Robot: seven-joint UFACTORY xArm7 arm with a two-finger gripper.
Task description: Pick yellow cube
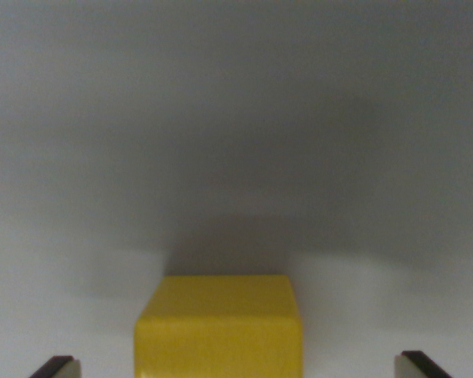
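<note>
Left fingertip [54, 367] at the bottom corner, yellow cube [219, 327] bottom centre on a plain grey surface [236, 118], no readable writing, right fingertip at the opposite corner, gripper [236, 367] spread wide, both tips clear of the cube.

The yellow cube [218, 331] looks like smooth plastic or painted wood; which one cannot be told. Its front face carries a soft sheen and its edges are rounded. The surface [236, 118] around and behind the cube is plain grey, matt and even, without visible grain or weave. Either side of the cube, the fingertips [57, 367] show dark, dull outer faces with paler, flat inner pads.
</note>
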